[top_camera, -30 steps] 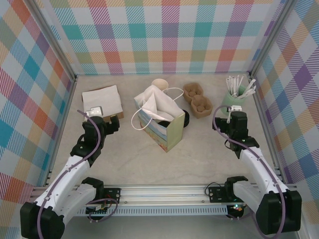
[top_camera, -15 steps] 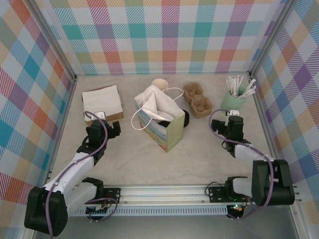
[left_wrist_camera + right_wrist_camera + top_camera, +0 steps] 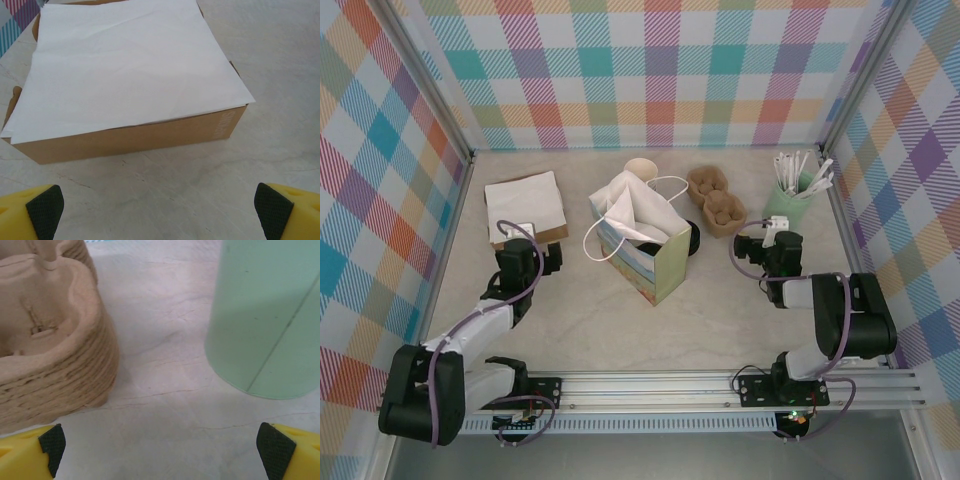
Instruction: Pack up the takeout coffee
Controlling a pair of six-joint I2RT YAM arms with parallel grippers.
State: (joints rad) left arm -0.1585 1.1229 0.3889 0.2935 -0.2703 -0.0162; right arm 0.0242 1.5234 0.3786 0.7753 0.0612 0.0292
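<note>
While both arms sit low at opposite sides of the table (image 3: 620,310), the coffee is out of either's reach: its black lid (image 3: 692,240) lies just right of the paper bag (image 3: 645,245), tucked against the bag's side, and whether the green cup stands under it I cannot tell.

The likeliest trouble is on the right. The right gripper (image 3: 160,445) rests close to the tabletop in the gap between the pulp tray (image 3: 55,355) and the mint pot (image 3: 265,315) — a careless sideways swing toward the lid could shove the tray or tip the pot and spill its sticks. With the lid so tight to the bag, widely spread fingers might also push the light bag over or snag its handles.

The right fingers (image 3: 274,450) stand fully spread, touching nothing. The left gripper (image 3: 160,207) faces the cardboard box (image 3: 130,137) topped with white paper (image 3: 125,65); its fingers (image 3: 45,205) are likewise wide apart and hold nothing — the box is near but clear of them.
</note>
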